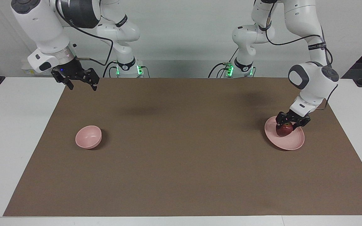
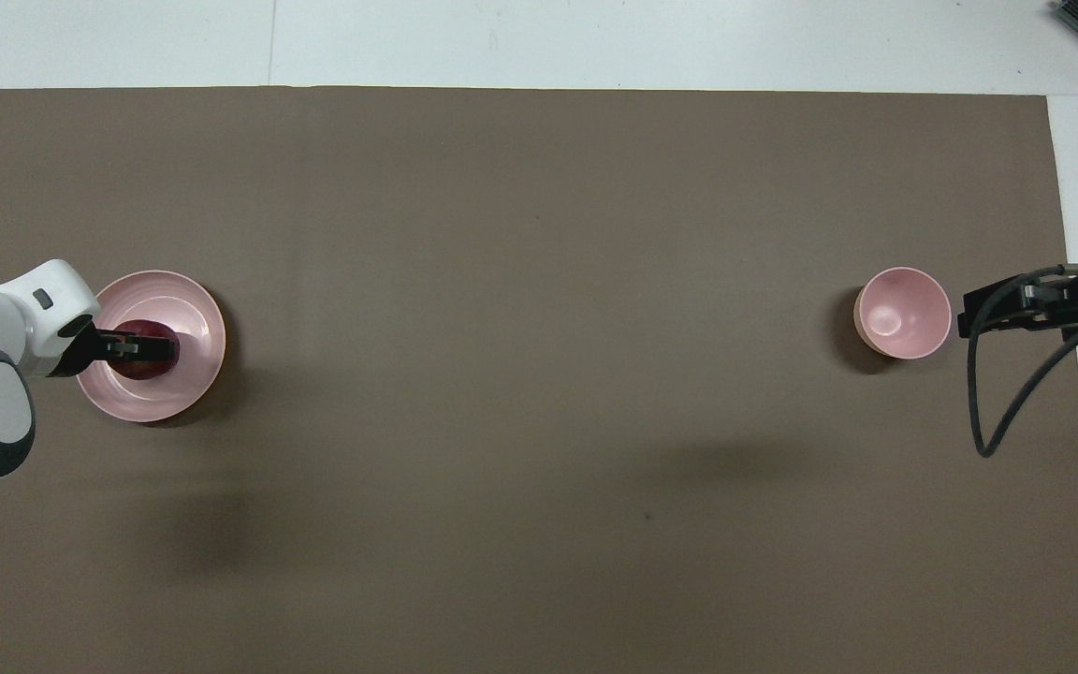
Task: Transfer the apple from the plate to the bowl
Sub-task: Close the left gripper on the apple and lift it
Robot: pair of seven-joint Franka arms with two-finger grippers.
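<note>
Dark red apple (image 1: 284, 129) resting on the pale pink plate (image 1: 295, 143), toward the left arm's end of the desk (image 1: 8, 131). Left gripper (image 1: 289, 124) down on the apple, clenched around its upper part, fingertips pressed to either side of the fruit, yellowish patch near the stem showing between them. Apple not lifted: underside in contact with the plate's flat middle. Seen from overhead, the same left gripper (image 2: 141, 348) lying across the apple (image 2: 148, 362), white wrist housing just beside the plate's rim (image 2: 207, 314), on the edge toward the left arm's end. Plate flat on the brown mat (image 1: 181, 150) covering most of the desk, a dark shadow hugging its edge. Small deep pink bowl (image 1: 88, 137) upright on the same mat, well apart from the plate, toward the right arm's end of the desk, nothing visible inside it in the overhead view (image 2: 903, 312). Bowl and plate at about the same distance from the robots. Right gripper (image 1: 81, 84) raised high over the mat's edge at the right arm's end of the desk, released, fingers spread and holding nothing, right arm waiting. In the overhead view only the dark body of the right gripper (image 2: 997, 314) and a looping black cable (image 2: 983, 421) showing just beside the bowl, fingertips not distinguishable there. White desk surface bare along the mat's edges, green lights glowing at both arm bases.
</note>
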